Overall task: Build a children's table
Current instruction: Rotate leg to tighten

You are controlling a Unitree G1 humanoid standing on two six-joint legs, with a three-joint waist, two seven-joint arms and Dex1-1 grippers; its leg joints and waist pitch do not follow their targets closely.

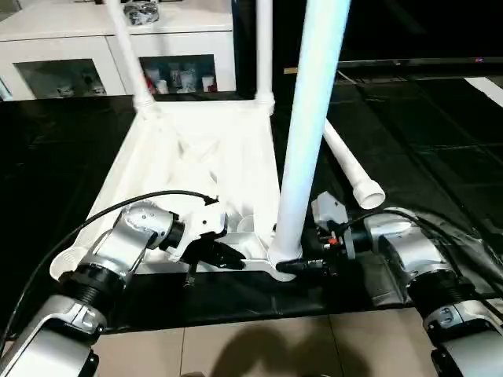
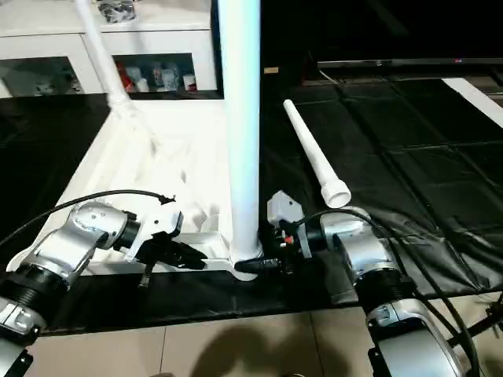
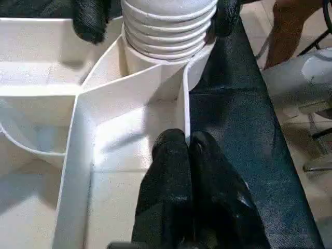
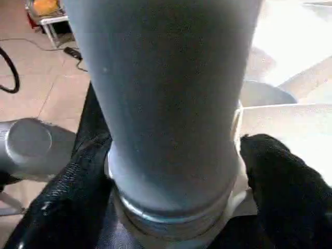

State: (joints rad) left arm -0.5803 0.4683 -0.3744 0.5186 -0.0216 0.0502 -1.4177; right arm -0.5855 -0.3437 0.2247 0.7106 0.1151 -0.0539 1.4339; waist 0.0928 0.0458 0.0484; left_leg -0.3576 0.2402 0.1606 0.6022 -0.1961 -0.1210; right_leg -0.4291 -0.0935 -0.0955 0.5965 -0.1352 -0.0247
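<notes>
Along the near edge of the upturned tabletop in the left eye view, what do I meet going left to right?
Left gripper pinching the white ribbed plastic tabletop rim → upright white tapered tubular leg in the near corner socket → right gripper around its base → loose white leg lying on black mat.

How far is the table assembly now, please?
Done: two legs stand in the far corner sockets of the upside-down tabletop. In hand: the right gripper clasps a third leg at its near socket while the left gripper pinches the tabletop's rim. Left: the fourth leg, lying on the black mat.
</notes>
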